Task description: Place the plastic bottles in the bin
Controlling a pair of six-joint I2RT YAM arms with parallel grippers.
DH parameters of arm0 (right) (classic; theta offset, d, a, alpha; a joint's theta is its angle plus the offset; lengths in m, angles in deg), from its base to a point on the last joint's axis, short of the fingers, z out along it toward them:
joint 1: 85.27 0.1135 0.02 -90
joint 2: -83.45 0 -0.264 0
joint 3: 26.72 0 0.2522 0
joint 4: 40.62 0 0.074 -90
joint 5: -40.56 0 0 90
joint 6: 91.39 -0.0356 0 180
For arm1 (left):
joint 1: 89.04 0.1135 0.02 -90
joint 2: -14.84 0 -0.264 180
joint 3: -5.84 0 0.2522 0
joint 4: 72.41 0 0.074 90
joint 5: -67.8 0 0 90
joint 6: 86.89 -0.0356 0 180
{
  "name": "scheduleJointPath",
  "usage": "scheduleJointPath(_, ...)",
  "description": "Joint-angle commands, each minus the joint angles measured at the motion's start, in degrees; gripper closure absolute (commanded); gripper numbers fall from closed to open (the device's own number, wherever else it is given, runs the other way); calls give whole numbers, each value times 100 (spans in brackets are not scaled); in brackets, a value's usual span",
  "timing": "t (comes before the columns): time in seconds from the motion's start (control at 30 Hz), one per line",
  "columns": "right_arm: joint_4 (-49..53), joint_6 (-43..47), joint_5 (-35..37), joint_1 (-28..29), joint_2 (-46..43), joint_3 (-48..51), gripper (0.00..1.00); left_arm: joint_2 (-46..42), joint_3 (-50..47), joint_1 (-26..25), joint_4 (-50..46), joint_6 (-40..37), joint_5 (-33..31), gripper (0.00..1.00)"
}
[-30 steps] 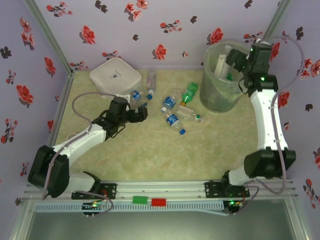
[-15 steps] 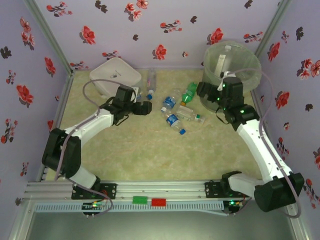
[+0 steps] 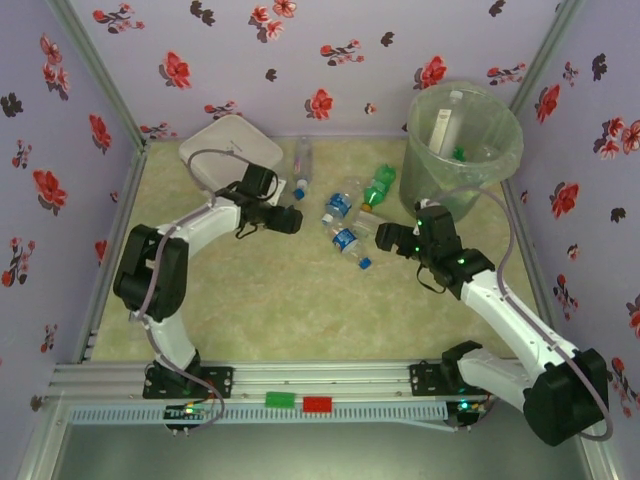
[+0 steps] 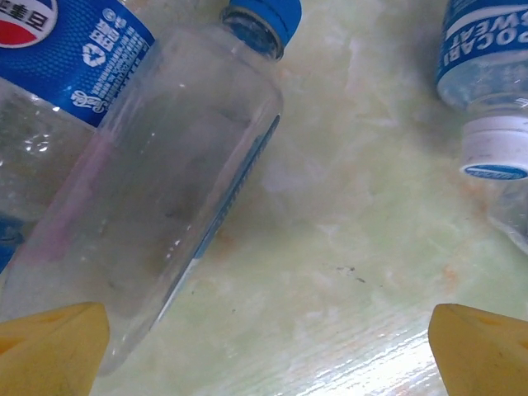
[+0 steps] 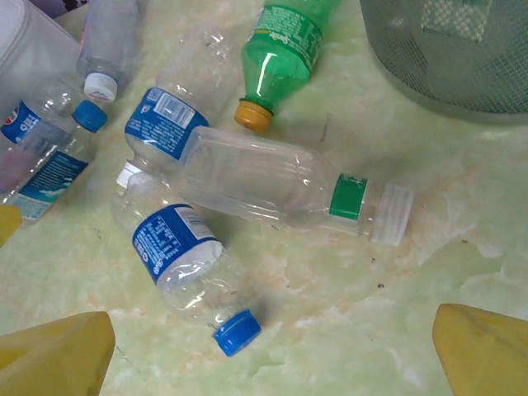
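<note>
The left gripper (image 3: pixel 291 221), fingers spread wide, hangs over a clear blue-capped bottle (image 4: pixel 190 165) by the white box (image 3: pixel 225 150), while the right gripper (image 3: pixel 386 240), equally wide, faces the plastic bottles (image 3: pixel 347 243) left of the bin (image 3: pixel 430 195)

- Left wrist view, clear bottle at upper right (image 4: pixel 487 49): blue label, white capitals "POCARI" over "WEAT" (first letter lost round the curve).
- Bottle at upper left (image 4: pixel 82 58): blue label with a red-white-blue round logo, a white recycling triangle and Chinese characters, too cropped to read.
- Right wrist view, blue-labelled bottle (image 5: pixel 177 247) and green bottle (image 5: pixel 285 45): print too small to read.
</note>
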State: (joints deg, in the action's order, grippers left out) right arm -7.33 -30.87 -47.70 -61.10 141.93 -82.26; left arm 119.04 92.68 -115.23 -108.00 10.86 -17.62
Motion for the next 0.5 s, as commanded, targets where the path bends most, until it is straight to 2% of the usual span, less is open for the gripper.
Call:
scheduleJointPath(0.0, -427, -215, 55, 51, -120, 125, 0, 248, 437, 138, -342, -413, -180, 0)
scheduleJointPath(0.27, -893, -313, 90, 130, 196, 92, 0, 782, 921, 378, -572, -555, -537, 0)
scheduleJointPath(0.47, -847, -286, 97, 185, 360, 55, 0, 1051, 1060, 356, -551, -461, -308, 0)
